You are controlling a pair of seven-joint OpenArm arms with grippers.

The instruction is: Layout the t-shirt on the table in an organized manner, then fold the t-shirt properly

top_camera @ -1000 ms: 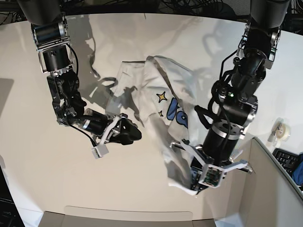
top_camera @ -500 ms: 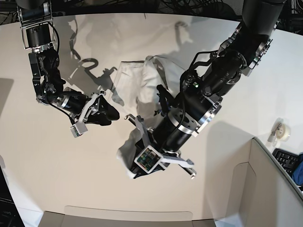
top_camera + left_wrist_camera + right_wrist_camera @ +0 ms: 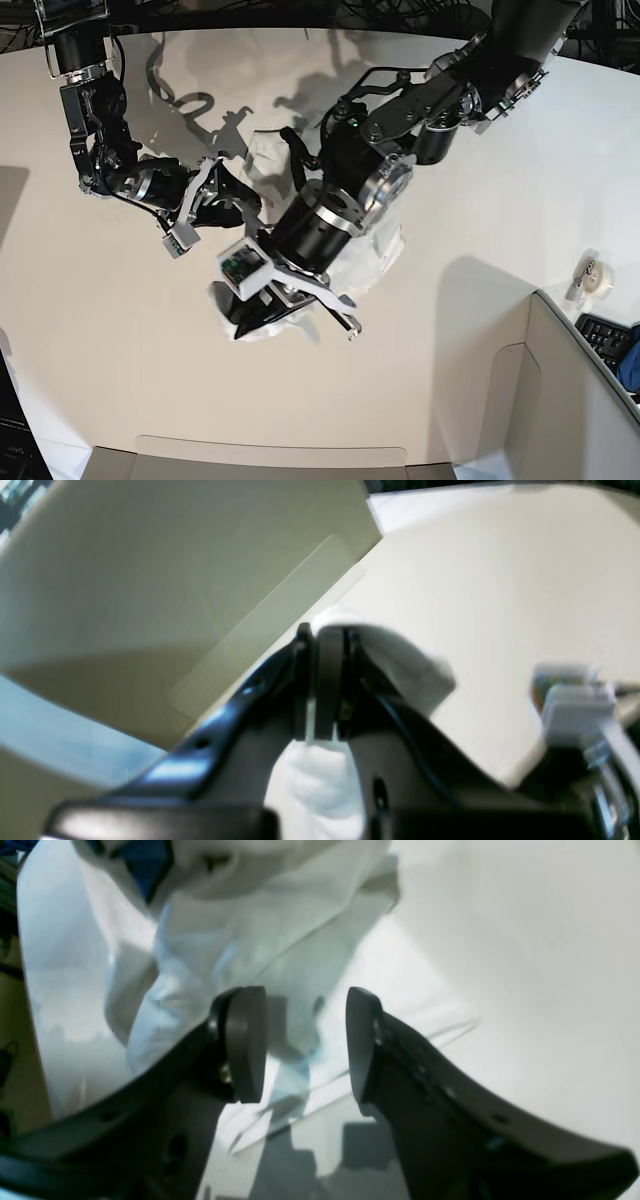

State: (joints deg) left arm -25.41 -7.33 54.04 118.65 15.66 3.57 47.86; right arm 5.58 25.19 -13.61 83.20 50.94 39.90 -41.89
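Observation:
The white t-shirt (image 3: pixel 378 250) lies bunched in the middle of the white table (image 3: pixel 130 380), mostly hidden under my left arm. My left gripper (image 3: pixel 258 318) is shut on a fold of the shirt's white cloth (image 3: pixel 400 665), high over the table; its pads (image 3: pixel 320 680) meet on the fabric. My right gripper (image 3: pixel 243 200) is open and empty, with its jaws (image 3: pixel 302 1040) spread just in front of the crumpled shirt (image 3: pixel 260 925). A patch of blue print (image 3: pixel 145 865) shows at the top of the right wrist view.
A tape roll (image 3: pixel 592 275) sits near the table's right edge. A grey partition panel (image 3: pixel 575 400) and a keyboard (image 3: pixel 605 335) stand at the lower right. My right arm's white wrist camera (image 3: pixel 575 705) is close to my left gripper.
My left arm has swept from the lower right to the left-centre, dragging the shirt's cloth with it. My right gripper drew back.

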